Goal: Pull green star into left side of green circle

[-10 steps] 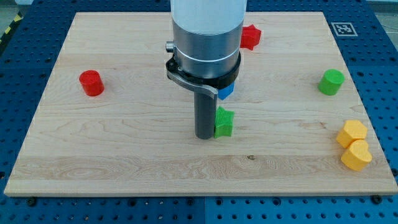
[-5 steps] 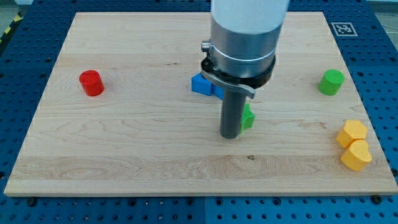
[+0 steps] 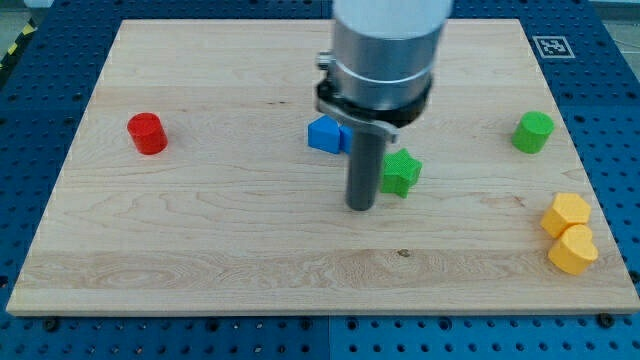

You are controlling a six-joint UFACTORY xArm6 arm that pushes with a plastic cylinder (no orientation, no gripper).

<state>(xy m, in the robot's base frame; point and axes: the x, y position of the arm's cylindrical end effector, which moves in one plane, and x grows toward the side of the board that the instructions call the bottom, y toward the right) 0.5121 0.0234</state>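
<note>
The green star [image 3: 401,172] lies near the middle of the wooden board [image 3: 200,240]. The green circle [image 3: 533,132] stands far to its right, near the board's right edge. My tip [image 3: 360,207] rests on the board just left of the star and slightly below it, with a small gap between them. The arm's wide body hides the board above the tip.
A blue block [image 3: 326,134] lies just left of the rod, partly hidden by the arm. A red cylinder [image 3: 147,133] stands at the left. Two yellow blocks [image 3: 567,213] [image 3: 572,250] sit at the lower right edge.
The star has slid to the right, from beside the rod near the centre to its present spot. My tip moved right with it, then drew back slightly left, leaving a gap.
</note>
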